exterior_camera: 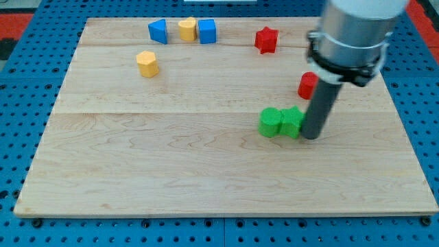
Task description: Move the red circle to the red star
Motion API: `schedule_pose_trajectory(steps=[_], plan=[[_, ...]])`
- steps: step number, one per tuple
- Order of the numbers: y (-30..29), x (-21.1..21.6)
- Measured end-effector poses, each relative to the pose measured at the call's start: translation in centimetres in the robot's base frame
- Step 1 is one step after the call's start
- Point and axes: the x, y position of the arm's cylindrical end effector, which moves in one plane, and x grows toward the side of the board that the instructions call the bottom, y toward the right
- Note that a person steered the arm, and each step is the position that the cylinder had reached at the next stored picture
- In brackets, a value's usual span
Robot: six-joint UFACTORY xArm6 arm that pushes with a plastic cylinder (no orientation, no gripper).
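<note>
Wooden board [171, 171] on blue pegboard. We see no pincer, only rod: my tip [312, 137] touching green blocks [281, 123], below red circle [308, 85]. Approach step; next, get behind circle, push toward red star [266, 40].

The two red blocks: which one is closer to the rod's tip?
The red circle, partly hidden behind the rod, just above my tip. The red star sits farther off, near the view's top.

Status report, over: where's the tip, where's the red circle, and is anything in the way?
My tip down beside two green blocks, at their right. Red circle just above, partly behind the rod. Red star up-left of it, path open.
</note>
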Motion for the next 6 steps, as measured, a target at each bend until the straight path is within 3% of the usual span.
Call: schedule_pose_trajectory(steps=[1, 3, 4, 5, 6], plan=[[4.3, -3.5], [-2.3, -12.3], [-1.7, -7.5], [3.5, -10.0], [3.2, -14.4]])
